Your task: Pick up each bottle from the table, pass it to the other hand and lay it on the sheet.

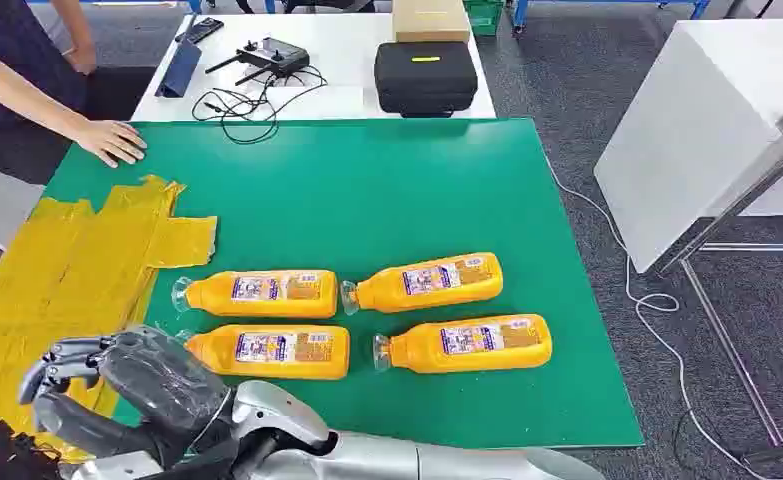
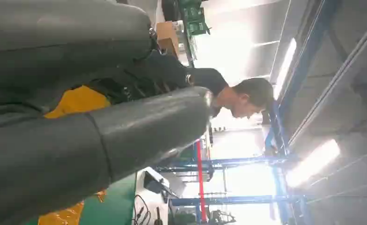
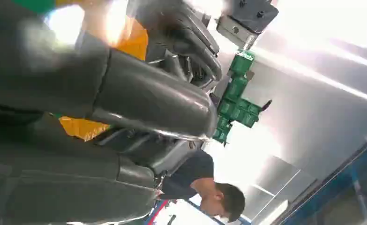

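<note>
Nearest the camera in the head view, a silver arm comes across from the right along the bottom edge and ends in a dark hand (image 1: 117,385) over the near left corner of the table (image 1: 387,180), above the edge of the yellow sheet (image 1: 77,265) — by the way it enters I judge it to be the right hand, though the left hand (image 2: 78,140) may be meeting it there. Its fingers are curled, and the wrist views show yellow between dark fingers, but that is just the sheet behind; so both hands are closed on nothing. Just beyond, four orange bottles lie on their sides on the green table in two rows: near left (image 1: 267,350), near right (image 1: 465,342), far left (image 1: 257,293), far right (image 1: 425,282). None rests on the sheet, so most of the task appears still ahead. Farther off, a person's hand (image 1: 112,140) rests on the table's far left corner, with a white table (image 1: 357,50) carrying a controller (image 1: 272,55) and a black case (image 1: 425,75) behind.
</note>
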`<action>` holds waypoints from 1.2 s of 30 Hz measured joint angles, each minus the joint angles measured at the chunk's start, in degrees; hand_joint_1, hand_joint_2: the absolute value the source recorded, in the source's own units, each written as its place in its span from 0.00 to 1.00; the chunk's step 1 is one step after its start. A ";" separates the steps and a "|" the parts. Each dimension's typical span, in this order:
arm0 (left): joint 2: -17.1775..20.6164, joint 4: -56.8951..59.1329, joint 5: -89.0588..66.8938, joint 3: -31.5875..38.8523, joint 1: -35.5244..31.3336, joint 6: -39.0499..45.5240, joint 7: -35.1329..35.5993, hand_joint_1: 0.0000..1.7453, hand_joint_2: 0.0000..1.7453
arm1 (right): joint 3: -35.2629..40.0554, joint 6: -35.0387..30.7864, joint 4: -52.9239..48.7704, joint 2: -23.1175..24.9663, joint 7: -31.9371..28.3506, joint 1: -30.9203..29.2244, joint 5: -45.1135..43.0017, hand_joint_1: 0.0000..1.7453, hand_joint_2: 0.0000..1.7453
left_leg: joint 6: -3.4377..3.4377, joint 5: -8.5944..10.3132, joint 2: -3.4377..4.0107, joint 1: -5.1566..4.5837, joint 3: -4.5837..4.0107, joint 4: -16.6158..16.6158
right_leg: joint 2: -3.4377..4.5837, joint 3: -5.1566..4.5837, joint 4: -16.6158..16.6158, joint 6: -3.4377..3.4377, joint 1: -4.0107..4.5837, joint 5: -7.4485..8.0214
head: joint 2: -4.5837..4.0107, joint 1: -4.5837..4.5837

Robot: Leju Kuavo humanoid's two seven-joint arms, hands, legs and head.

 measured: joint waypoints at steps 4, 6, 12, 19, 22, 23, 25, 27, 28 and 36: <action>-0.94 0.66 -1.27 -2.61 0.70 -7.88 -4.20 1.00 0.00 | -3.22 4.03 -6.00 -3.16 -8.89 8.33 -6.06 1.00 0.00 | -0.09 -0.29 -0.18 -0.02 0.50 0.01 | -0.16 -0.32 -0.31 0.00 0.36 -0.37 | 0.00 -0.26; -1.25 5.58 2.41 -22.57 2.51 -1.02 -6.93 1.00 0.00 | -31.24 46.06 -22.02 -12.44 -22.58 29.33 0.41 1.00 0.00 | 0.24 -0.42 -0.58 -0.11 0.22 0.05 | -0.55 0.56 -0.30 0.37 0.09 -0.28 | 0.00 0.26; 0.13 7.78 5.66 -31.91 2.69 1.03 -7.13 1.00 0.00 | -66.37 46.44 -27.02 -10.60 -22.69 39.09 7.87 1.00 0.00 | 0.40 -0.52 -0.61 -0.23 0.17 0.04 | -0.53 0.57 -0.35 0.41 -0.03 -0.34 | 0.00 0.37; 0.44 8.87 6.21 -33.88 2.81 1.11 -7.15 0.00 0.00 | -69.11 43.52 -28.68 -10.56 -22.69 41.51 8.55 0.00 0.00 | 0.37 -0.53 -0.32 -0.03 0.21 0.01 | -0.28 0.42 -0.33 0.34 0.06 -0.37 | 0.00 0.37; 0.74 9.95 6.25 -33.86 2.82 1.18 -7.15 0.00 0.00 | -69.24 42.23 -28.70 -10.56 -22.69 41.52 8.76 0.00 0.00 | 0.36 -0.53 -0.31 -0.02 0.23 0.01 | -0.26 0.42 -0.28 0.34 0.07 -0.38 | 0.00 0.35; 0.85 10.34 6.34 -33.77 2.82 1.14 -7.15 0.00 0.00 | -69.29 42.12 -28.70 -10.56 -22.69 41.51 8.76 0.00 0.00 | 0.35 -0.52 -0.30 -0.02 0.23 0.01 | -0.27 0.42 -0.28 0.33 0.07 -0.38 | 0.00 0.35; 0.92 10.84 6.43 -33.53 2.88 1.03 -7.15 0.00 0.00 | -69.40 41.88 -28.70 -10.56 -22.69 41.51 8.98 0.00 0.00 | 0.34 -0.51 -0.30 -0.02 0.23 0.01 | -0.27 0.42 -0.27 0.33 0.07 -0.38 | 0.00 0.35; 0.92 11.34 6.23 -33.46 2.89 1.03 -7.15 0.00 0.00 | -69.44 41.72 -28.70 -10.54 -22.69 41.53 9.20 0.00 0.00 | 0.34 -0.51 -0.30 -0.04 0.24 0.01 | -0.27 0.43 -0.27 0.33 0.07 -0.38 | 0.00 0.35; 0.92 11.52 6.16 -33.46 2.90 1.03 -7.15 0.00 0.00 | -69.44 41.70 -28.70 -10.54 -22.69 41.55 9.22 0.00 0.00 | 0.34 -0.51 -0.30 -0.04 0.24 0.01 | -0.27 0.43 -0.27 0.34 0.06 -0.38 | 0.00 0.37; 0.92 12.48 5.46 -33.46 3.01 1.03 -7.17 0.00 0.00 | -69.48 41.13 -28.70 -10.56 -22.69 41.85 9.44 0.00 0.00 | 0.36 -0.52 -0.31 -0.09 0.22 0.01 | -0.27 0.42 -0.28 0.34 0.04 -0.38 | 0.00 0.37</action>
